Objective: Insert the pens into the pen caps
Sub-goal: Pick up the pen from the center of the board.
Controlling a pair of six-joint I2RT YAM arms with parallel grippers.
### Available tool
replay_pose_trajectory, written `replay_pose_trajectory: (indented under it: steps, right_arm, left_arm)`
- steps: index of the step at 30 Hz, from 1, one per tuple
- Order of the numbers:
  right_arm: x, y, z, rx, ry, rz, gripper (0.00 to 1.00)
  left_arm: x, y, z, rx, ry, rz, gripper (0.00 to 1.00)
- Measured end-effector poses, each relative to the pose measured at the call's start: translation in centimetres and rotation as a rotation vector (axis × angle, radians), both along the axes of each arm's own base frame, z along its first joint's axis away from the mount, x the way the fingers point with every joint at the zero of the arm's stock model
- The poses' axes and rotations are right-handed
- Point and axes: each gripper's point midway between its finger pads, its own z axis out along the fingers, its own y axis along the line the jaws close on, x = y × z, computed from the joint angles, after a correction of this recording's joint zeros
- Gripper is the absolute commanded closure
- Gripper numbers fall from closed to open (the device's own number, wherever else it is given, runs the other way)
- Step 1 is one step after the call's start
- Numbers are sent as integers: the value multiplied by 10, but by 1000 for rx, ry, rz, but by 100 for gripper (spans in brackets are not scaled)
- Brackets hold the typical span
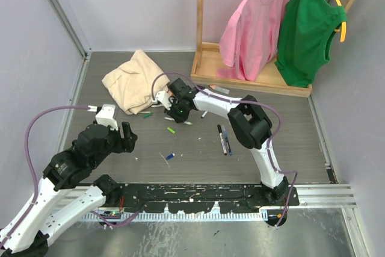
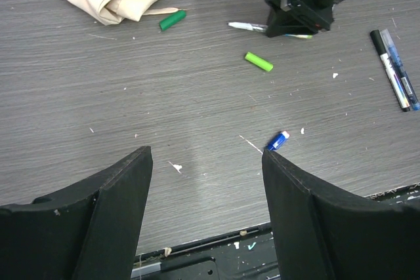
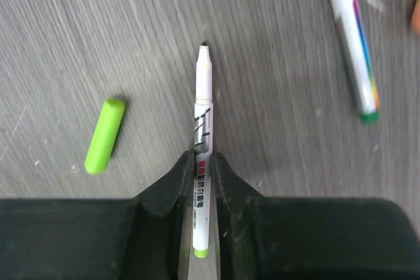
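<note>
My right gripper [image 3: 203, 159] is shut on a white pen [image 3: 203, 96] with a light green end, its dark tip pointing away over the table. A light green cap [image 3: 105, 136] lies just left of it. Another white pen [image 3: 354, 50] with a green end lies to the upper right. My left gripper [image 2: 207, 155] hovers open over bare table with nothing between its fingers. A blue cap [image 2: 277, 140] lies by its right finger. Farther off are the light green cap [image 2: 258, 61], a dark green cap [image 2: 172, 20], and a black pen [image 2: 390, 70] beside a blue pen [image 2: 401, 70].
A crumpled beige cloth [image 1: 132, 79] lies at the back left. A wooden clothes rack [image 1: 207, 58] with a pink top [image 1: 252, 28] and a green top [image 1: 307, 28] stands at the back right. Grey walls close in both sides.
</note>
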Motion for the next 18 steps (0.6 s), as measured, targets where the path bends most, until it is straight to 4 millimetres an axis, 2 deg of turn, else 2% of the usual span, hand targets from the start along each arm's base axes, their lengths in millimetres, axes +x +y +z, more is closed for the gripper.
replay_pose_trajectory:
  steps: [4, 6, 13, 18]
  right_arm:
    - [-12, -18, 7, 17, 33, -111, 100]
    - [-17, -25, 19, 52, 41, -170, 100]
    - [-32, -32, 93, 352, 15, -433, 100]
    - [-64, -46, 125, 652, 120, -645, 100]
  left_arm:
    - [0, 0, -3, 2, 3, 0, 31]
    - [-1, 0, -3, -3, -4, 0, 31]
    - [0, -3, 6, -74, -67, -4, 30]
    - [4, -19, 7, -170, -95, -29, 30]
